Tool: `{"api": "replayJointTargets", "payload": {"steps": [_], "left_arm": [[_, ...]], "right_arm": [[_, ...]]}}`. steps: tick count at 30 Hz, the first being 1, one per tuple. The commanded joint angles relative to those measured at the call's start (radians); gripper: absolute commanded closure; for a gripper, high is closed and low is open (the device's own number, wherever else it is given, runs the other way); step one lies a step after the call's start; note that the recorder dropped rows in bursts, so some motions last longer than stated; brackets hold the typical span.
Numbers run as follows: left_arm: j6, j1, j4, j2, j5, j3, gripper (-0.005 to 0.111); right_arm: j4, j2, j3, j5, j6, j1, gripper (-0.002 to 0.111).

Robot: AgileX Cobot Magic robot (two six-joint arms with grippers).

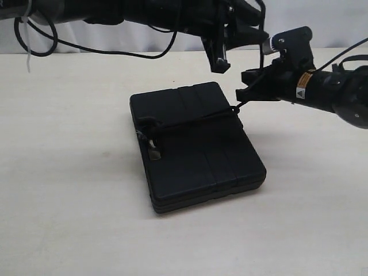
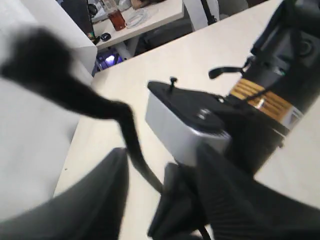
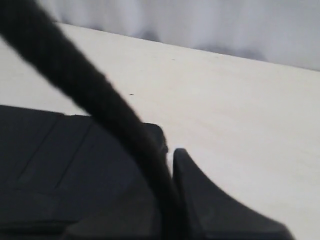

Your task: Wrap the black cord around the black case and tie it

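One black case [image 1: 195,155] lies flat mid-table [image 1: 69,201], one black cord [image 1: 190,122] crossing its far half from left edge to right edge, where the right gripper [image 1: 246,92] pinches it, the left gripper [image 1: 219,66] hanging beyond, fingers apart.

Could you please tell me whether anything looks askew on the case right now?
The black cord crosses the black case on a slant, not square, with a bunched knot and a pale frayed bit at one edge. The right gripper holds the cord partway along.
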Motion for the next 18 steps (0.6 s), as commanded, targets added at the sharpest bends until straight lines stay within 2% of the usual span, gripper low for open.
{"api": "replayJointTargets", "payload": {"steps": [1,3,5,10,11,15,18], "left_arm": [[-0.077,0.0,0.13,-0.001,0.015,-0.004,0.041],[-0.141,0.0,0.208,-0.001,0.008,-0.004,0.039],[-0.19,0.0,0.282,-0.001,0.008,-0.004,0.039],[-0.264,0.0,0.35,-0.001,0.012,-0.004,0.039],[-0.266,0.0,0.352,-0.001,0.012,-0.004,0.039],[-0.304,0.0,0.379,-0.001,0.007,-0.004,0.04],[-0.413,0.0,0.53,-0.006,0.0,-0.004,0.04]], "right_arm": [[0.241,-0.001,-0.004,0.105,-0.073,-0.039,0.104],[0.285,-0.001,-0.004,0.139,-0.073,-0.073,0.103],[0.285,0.003,-0.004,0.16,-0.073,-0.108,0.098],[0.285,0.009,-0.004,0.248,-0.075,-0.191,0.07],[0.285,0.01,-0.004,0.291,-0.075,-0.224,0.06],[0.285,-0.013,-0.004,0.364,-0.077,-0.269,0.058],[0.245,-0.157,-0.004,0.501,-0.081,-0.294,0.058]]}}
